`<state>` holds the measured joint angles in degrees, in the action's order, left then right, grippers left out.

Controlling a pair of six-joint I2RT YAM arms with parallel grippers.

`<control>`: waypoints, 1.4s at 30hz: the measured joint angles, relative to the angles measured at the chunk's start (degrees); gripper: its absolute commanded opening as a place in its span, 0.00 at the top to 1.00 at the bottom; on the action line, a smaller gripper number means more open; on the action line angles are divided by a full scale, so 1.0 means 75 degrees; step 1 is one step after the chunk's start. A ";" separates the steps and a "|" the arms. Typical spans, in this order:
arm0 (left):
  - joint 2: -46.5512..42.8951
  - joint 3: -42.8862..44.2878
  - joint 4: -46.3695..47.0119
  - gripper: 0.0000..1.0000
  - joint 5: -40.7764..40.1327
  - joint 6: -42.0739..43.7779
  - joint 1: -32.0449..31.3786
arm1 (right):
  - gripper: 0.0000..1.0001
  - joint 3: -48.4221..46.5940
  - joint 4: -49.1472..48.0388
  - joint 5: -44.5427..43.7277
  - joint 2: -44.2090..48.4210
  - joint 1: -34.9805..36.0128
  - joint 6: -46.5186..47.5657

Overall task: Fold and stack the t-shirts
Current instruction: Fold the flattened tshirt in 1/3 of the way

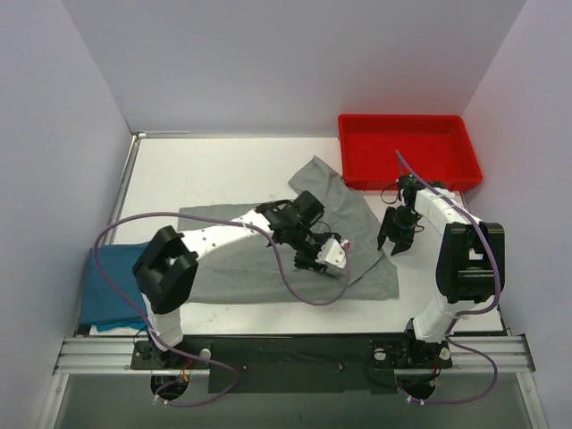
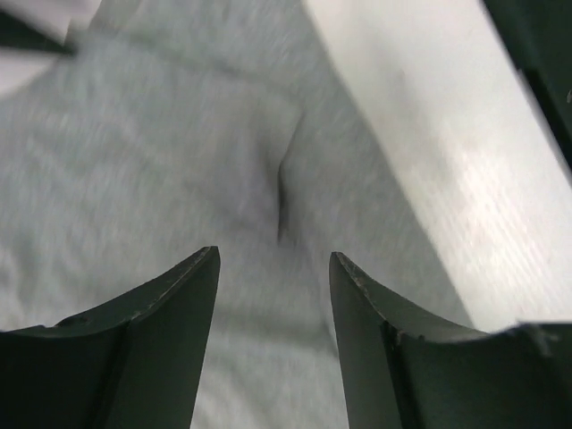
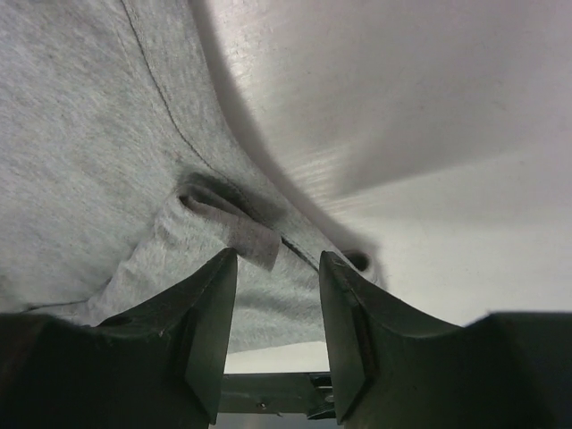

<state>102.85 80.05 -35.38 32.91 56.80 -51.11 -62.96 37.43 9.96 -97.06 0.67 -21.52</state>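
— Your left gripper (image 2: 273, 295) and right gripper (image 3: 277, 295) are both hanging with jaws apart, holding nothing.
— Where are the shirts lying?
— You're seeing two. One grey t-shirt (image 1: 268, 259) is lying rumpled mid-table, and one blue t-shirt (image 1: 112, 286) is sitting folded at the left edge. One red bin (image 1: 407, 147) is sitting far right. Both your wrist views are showing a small folded flap (image 3: 241, 228) at the hem.
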 measured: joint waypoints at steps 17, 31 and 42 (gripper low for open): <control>0.1533 0.0172 0.2340 0.39 -0.0323 0.0347 -0.1376 | 0.69 0.0297 -0.0516 0.0358 -0.0090 0.0000 0.0096; 0.1676 -0.0140 0.2363 1.00 -0.0892 0.0702 -0.1425 | 1.00 0.0323 -0.0600 0.0609 -0.0181 0.0000 0.0160; 0.1676 -0.0166 0.2847 1.00 -0.1265 -0.1043 -0.1160 | 1.00 0.0085 -0.0551 0.1043 -0.0184 0.0000 0.0006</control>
<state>115.42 78.81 -14.02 23.42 48.97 -59.81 -62.33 33.30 17.78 -98.43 0.67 -21.47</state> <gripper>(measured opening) 0.023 0.005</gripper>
